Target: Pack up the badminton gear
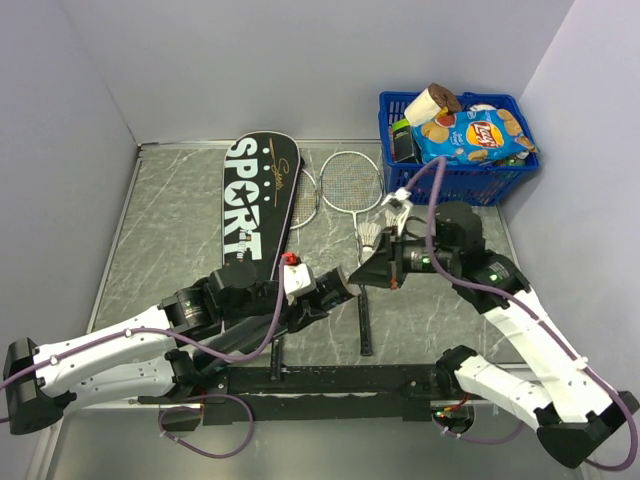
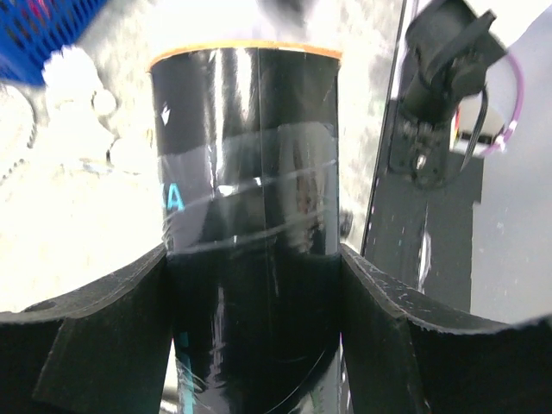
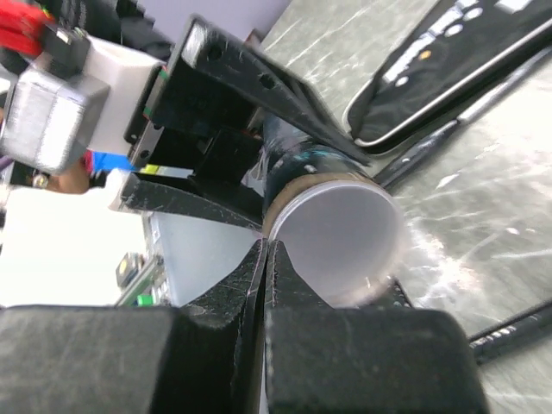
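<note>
Right wrist view: left gripper [image 3: 310, 194] clamps the tube [image 3: 341, 228], presenting its end just ahead of the shut, empty right gripper [image 3: 266, 259].

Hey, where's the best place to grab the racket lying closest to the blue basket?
I'd take the racket by its black handle, from straight above, jaws across its width. It lies flat, and the handle is its thickest part; the rest is only thin frame and strings.
</note>
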